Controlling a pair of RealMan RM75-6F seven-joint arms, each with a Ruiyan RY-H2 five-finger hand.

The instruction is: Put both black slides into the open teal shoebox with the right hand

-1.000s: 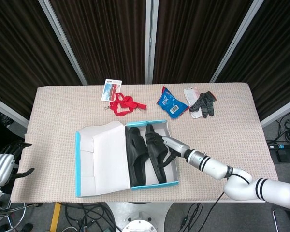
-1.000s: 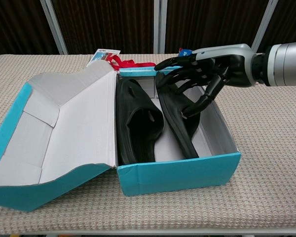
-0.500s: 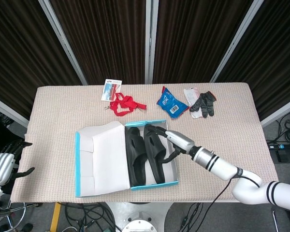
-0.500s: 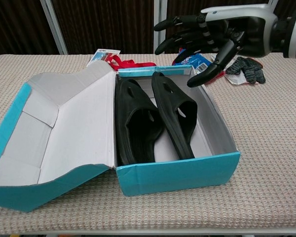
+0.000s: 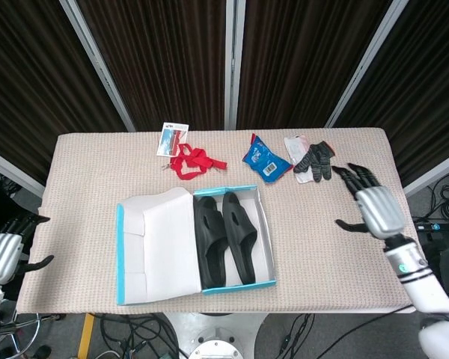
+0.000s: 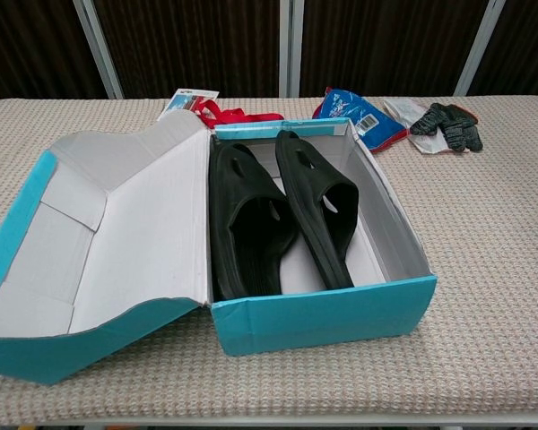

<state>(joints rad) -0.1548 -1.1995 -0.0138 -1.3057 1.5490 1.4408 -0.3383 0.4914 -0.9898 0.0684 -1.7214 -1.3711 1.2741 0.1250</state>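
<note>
Two black slides lie side by side inside the open teal shoebox: the left slide and the right slide. The box lid folds out flat to the left. My right hand hovers well right of the box near the table's right edge, fingers spread, holding nothing. Off the table's left edge sits my left hand, fingers apart and empty. Neither hand shows in the chest view.
Along the back of the table lie a red lanyard with a card, a blue snack packet, and dark gloves on a white wrapper.
My right hand has let go of the right slide, lifted out of the box and pulled far back to the right. The slide now lies flat in the box.
</note>
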